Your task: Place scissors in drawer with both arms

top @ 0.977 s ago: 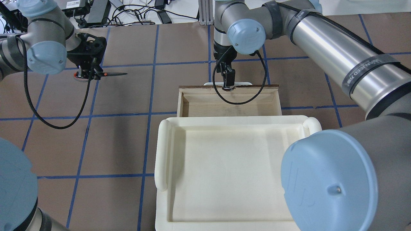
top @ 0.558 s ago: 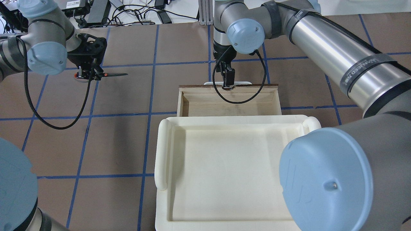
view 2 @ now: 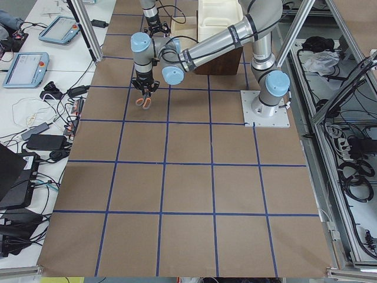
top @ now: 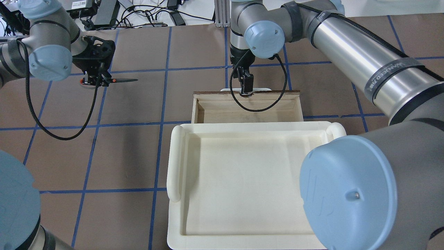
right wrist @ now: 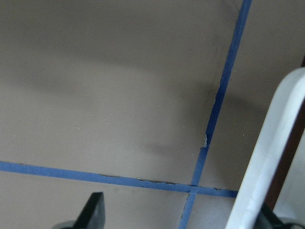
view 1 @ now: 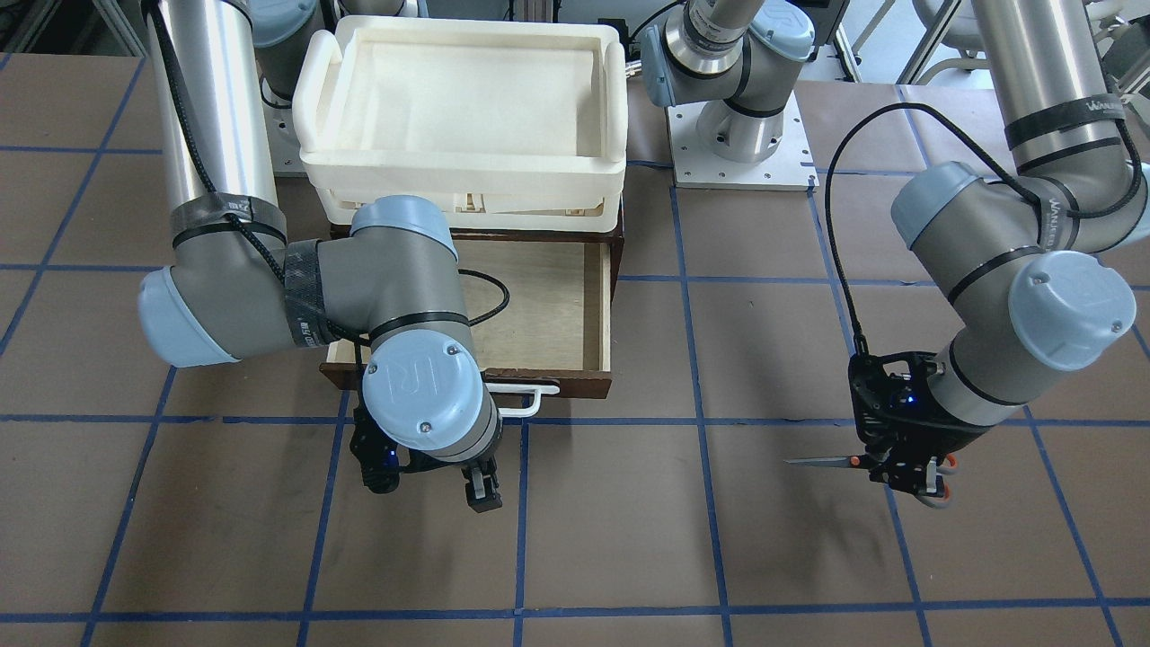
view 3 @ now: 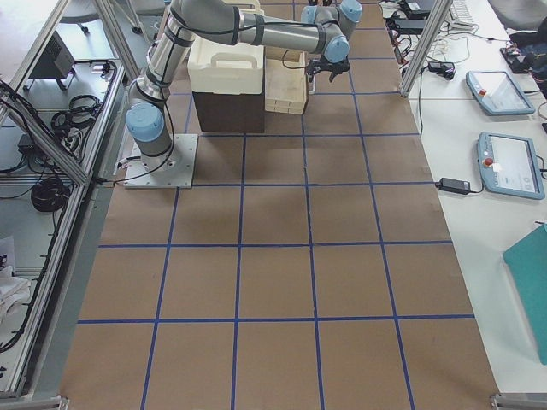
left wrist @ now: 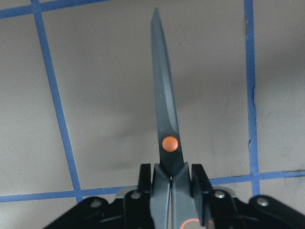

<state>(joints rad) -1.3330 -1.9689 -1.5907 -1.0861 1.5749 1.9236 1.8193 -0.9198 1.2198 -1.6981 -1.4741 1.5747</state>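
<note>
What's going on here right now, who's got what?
The left gripper is shut on the scissors near the pivot, holding them level over the table, well off to one side of the drawer, blades pointing toward the drawer's side. The drawer is pulled open and its plywood interior is empty. The right gripper is open just in front of the drawer's white bar handle. The scissors are not yet in the drawer.

Brown tabletop (top: 131,152), blue tape grid (top: 104,190), white benches (view 2: 23,88).

Silver-grey arms (top: 347,48), blue joint caps (top: 264,39), black cables (top: 62,139)
</note>
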